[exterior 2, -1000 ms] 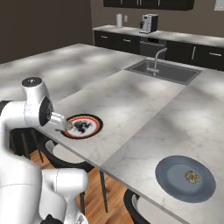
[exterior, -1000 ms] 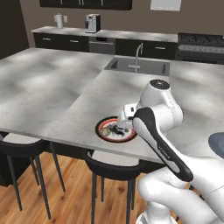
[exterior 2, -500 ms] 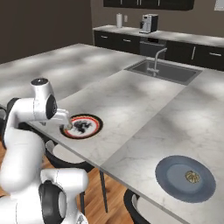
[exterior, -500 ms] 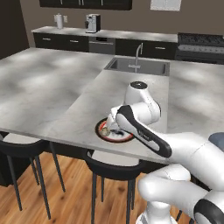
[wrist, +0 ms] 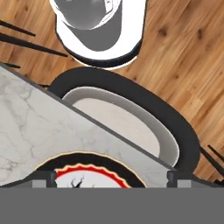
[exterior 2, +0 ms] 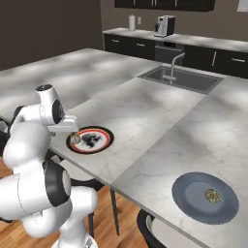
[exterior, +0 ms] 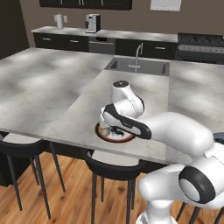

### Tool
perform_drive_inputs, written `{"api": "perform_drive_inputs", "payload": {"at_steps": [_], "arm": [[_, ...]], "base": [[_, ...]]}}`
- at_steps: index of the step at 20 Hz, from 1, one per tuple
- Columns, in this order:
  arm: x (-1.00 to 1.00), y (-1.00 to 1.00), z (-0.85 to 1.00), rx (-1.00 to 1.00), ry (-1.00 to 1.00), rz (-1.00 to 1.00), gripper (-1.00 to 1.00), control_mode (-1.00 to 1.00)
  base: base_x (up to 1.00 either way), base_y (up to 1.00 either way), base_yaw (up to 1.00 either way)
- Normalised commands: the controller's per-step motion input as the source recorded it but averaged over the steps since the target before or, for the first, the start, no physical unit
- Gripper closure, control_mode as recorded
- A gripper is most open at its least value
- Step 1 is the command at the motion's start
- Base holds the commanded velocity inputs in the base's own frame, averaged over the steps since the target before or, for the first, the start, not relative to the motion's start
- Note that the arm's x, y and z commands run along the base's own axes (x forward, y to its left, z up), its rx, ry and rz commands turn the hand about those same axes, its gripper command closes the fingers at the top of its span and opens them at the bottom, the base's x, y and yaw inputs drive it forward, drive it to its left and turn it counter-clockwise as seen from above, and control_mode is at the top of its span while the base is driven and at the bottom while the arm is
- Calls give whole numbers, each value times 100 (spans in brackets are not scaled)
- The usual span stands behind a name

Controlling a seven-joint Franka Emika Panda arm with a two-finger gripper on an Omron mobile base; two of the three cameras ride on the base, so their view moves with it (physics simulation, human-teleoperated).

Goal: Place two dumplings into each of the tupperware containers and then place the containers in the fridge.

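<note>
My gripper (exterior: 106, 125) hangs just over the left rim of a round black-and-red-rimmed plate (exterior: 124, 138) at the counter's near edge, also seen from the other side as gripper (exterior 2: 72, 136) and plate (exterior 2: 99, 144). A small olive-beige dumpling (exterior 2: 75, 140) lies on that plate right under the hand. Another dumpling (exterior 2: 211, 195) sits on a round blue-grey plate (exterior 2: 191, 203) further right. In the hand view the two fingertips (wrist: 43, 177) stand far apart with nothing between them, so the gripper (wrist: 111, 179) is open. The tupperware containers and the fridge are out of view.
The grey marble counter (exterior: 57, 87) stretches to a sink with a faucet (exterior: 138, 54). Black stools (exterior: 109, 168) stand under the near edge; one seat (wrist: 118, 122) shows below the hand. Dark cabinets with a coffee machine (exterior: 92, 22) line the back wall.
The arm has folded down and swung the hand left, from above the plate's far side to its left rim. The jaws have stayed wide apart.
</note>
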Motion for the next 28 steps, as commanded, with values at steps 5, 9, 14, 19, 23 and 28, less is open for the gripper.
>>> {"api": "perform_drive_inputs", "payload": {"at_steps": [5,9,14,19,23,28], "arm": [[35,-1,-43,0,2,4,-100,-100],[21,0,-44,0,0,16,-100,-100],[29,0,-29,0,0,20,-100,-100],[38,0,-31,0,0,18,-100,-100],[40,10,-26,0,0,13,-100,-100],[39,23,-23,0,0,8,-100,-100]], "base": [[0,0,0],[0,0,0],[0,0,0],[0,0,0],[0,0,0],[0,0,0]]}}
